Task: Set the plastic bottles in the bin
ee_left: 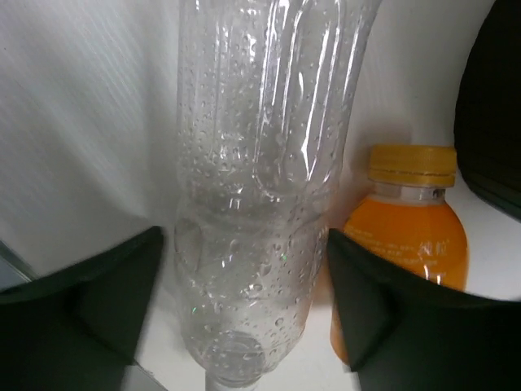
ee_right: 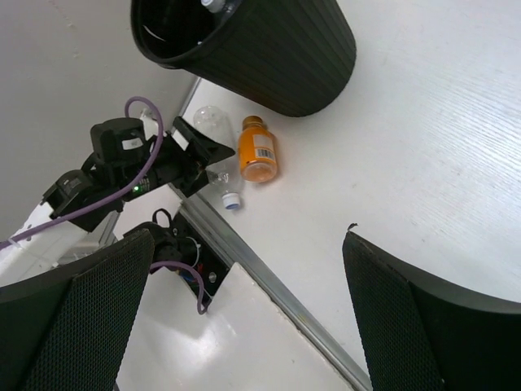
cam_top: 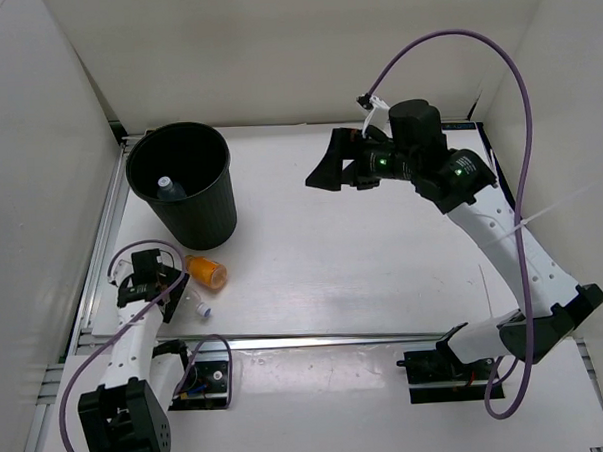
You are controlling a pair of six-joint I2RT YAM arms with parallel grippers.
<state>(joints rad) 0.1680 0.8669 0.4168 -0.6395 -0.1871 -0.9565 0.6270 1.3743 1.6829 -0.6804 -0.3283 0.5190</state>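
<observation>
The clear unlabelled bottle [ee_left: 252, 204] lies on the table, white cap [cam_top: 202, 310] toward the near edge. My left gripper [ee_left: 244, 269] is open and straddles it; the right finger nearly touches, with a small gap at the left finger. The short orange bottle [ee_left: 407, 244] lies right beside it, also seen from above [cam_top: 205, 271] and in the right wrist view [ee_right: 259, 151]. The black bin [cam_top: 179, 181] stands just beyond, with a white-capped bottle [cam_top: 166, 186] inside. My right gripper [cam_top: 334, 165] is open and empty, high over the table's far middle.
A metal rail [cam_top: 316, 338] runs along the table's near edge. White walls enclose the left, back and right sides. The bin's wall [ee_left: 496, 122] is close on the right of my left gripper.
</observation>
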